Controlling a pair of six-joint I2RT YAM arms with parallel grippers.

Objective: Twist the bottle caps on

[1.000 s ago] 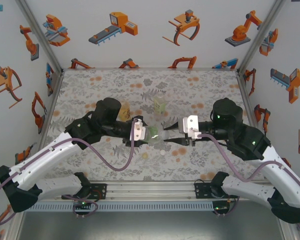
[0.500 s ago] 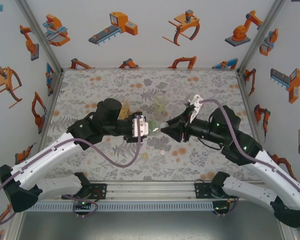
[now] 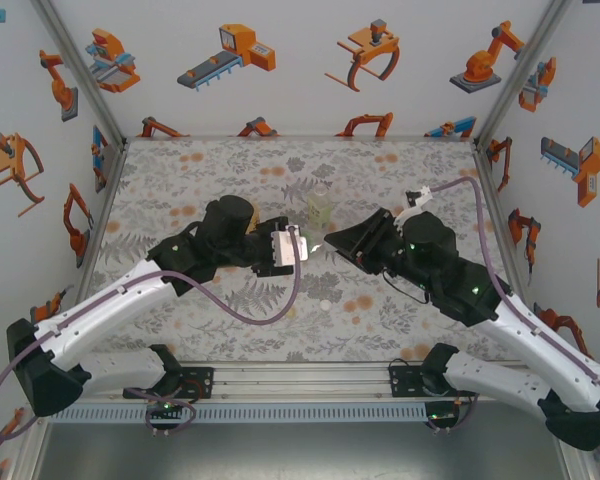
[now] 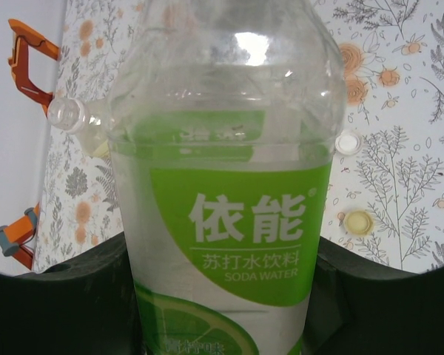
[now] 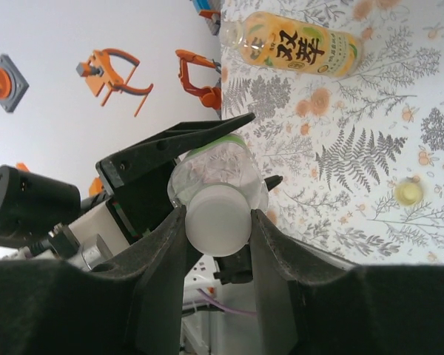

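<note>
My left gripper [image 3: 302, 248] [image 4: 222, 285] is shut on the green bottle [image 4: 229, 222], a clear soda-water bottle held off the table, lying level. A white cap [image 5: 217, 220] sits on that bottle's mouth, and my right gripper [image 3: 329, 244] [image 5: 218, 216] is shut on the cap, meeting the left one head-on. The pale yellowish bottle [image 3: 320, 208] stands upright just behind them, its neck [image 4: 66, 115] open. The amber bottle [image 5: 296, 46] stands upright on the floral mat. Loose on the mat are a second white cap [image 3: 327, 304] [image 4: 348, 142] and a pale yellow cap [image 4: 357, 222] [image 5: 407, 192].
The floral mat [image 3: 400, 170] is walled in by white panels with orange robot prints at the back and both sides. A metal rail [image 3: 300, 380] carrying the arm bases runs along the near edge. Purple cables loop off both arms.
Both grippers, still joined at the bottle and cap, have moved back and slightly right. The right wrist has rolled round, swinging its camera mount and cable over to the right.
</note>
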